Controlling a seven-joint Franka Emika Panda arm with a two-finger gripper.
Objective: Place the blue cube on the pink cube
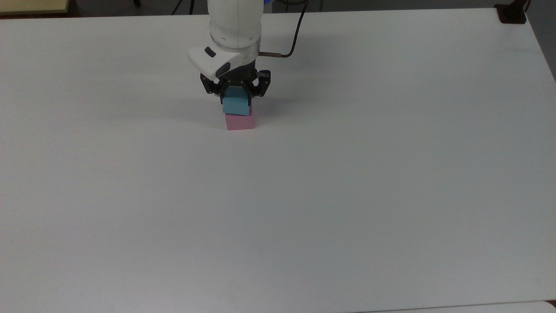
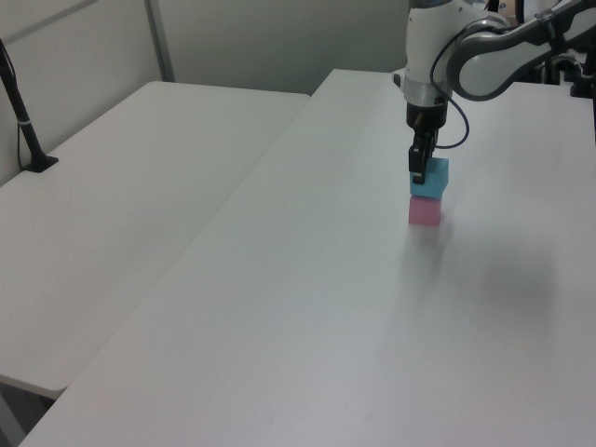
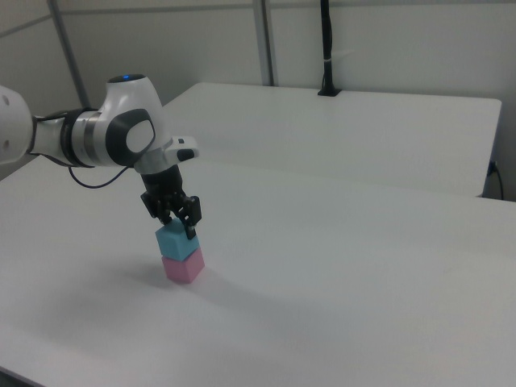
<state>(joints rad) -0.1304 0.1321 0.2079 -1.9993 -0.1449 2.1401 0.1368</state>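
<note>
The light blue cube [image 1: 236,105] rests on top of the pale pink cube [image 1: 239,123], which stands on the white table [image 1: 304,195] toward its far side. My gripper [image 1: 236,96] comes straight down from above, its black fingers pressed to the two sides of the blue cube, shut on it. In the left view the blue cube [image 2: 430,177] sits squarely over the pink cube [image 2: 426,211] with the gripper [image 2: 419,172] against it. The right view shows the same stack, blue cube [image 3: 176,241] above pink cube [image 3: 183,268], under the gripper [image 3: 179,226].
A black clamp base [image 1: 511,13] sits at the table's far right corner in the top view. A second white table [image 2: 121,186] with a black post [image 2: 23,121] adjoins on the left view's left. A cable [image 1: 295,34] trails from the wrist.
</note>
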